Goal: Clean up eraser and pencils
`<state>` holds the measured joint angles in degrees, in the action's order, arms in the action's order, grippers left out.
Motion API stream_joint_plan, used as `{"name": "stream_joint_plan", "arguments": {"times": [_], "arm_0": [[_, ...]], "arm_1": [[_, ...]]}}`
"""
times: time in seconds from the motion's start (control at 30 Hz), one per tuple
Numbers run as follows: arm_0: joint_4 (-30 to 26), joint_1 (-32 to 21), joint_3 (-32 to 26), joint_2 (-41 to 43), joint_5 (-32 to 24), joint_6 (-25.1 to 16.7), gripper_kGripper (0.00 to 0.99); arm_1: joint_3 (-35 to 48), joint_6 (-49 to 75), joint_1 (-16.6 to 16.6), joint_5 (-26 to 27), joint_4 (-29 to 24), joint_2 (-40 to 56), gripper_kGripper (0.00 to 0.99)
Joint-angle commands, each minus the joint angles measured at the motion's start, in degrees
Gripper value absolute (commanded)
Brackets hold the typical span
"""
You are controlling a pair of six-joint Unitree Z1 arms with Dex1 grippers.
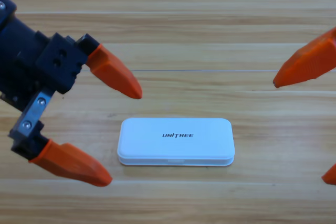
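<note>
Wooden tabletop is filling the whole view: pale planks, grain and seams running left-right, matte finish w/ faint darker streaks.

White case is lying flat, centre-low on the tabletop. Smooth plastic, rounded-corner rectangle, long side running left-right. Lid is sitting shut; thin seam w/ small latch notch is showing along the near edge. Black "UNITREE" lettering is printed mid-lid.

Eraser & pencils: none showing anywhere on the open wood; w/ the lid down, contents can't be told.

Left hand is reaching in from the left edge, just left of the case, not touching it. Black blocky body w/ screw holes, plus a bare metal link bar w/ two bolts. Two orange jaws, smooth tapered wedges w/ rounded tips, are standing spread wide: upper one pointing down-right above the case's left end, lower one pointing right, near the case's lower-left corner. Nothing is sitting between them.

Right hand is waiting at the right edge, mostly cut off. One big orange wedge is showing upper right, tip pointing left-down; a small orange tip is peeking in lower right. Jaws are standing well apart, gripping nothing, clear of the case.
</note>
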<state>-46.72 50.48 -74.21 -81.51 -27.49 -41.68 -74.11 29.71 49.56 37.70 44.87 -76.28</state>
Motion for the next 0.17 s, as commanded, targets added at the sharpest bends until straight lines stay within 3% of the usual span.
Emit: {"name": "stream_joint_plan", "arguments": {"times": [0.03,0.17], "arm_0": [[0.3,1.4,0.0,-1.4,1.0,0.4,0.990],[0.3,1.4,0.0,-1.5,1.0,0.3,0.990]], "arm_1": [[1.9,-0.4,-1.6,0.5,-0.7,-0.9,0.990],[1.9,-0.4,-1.6,0.5,-0.7,-0.8,0.990]]}}
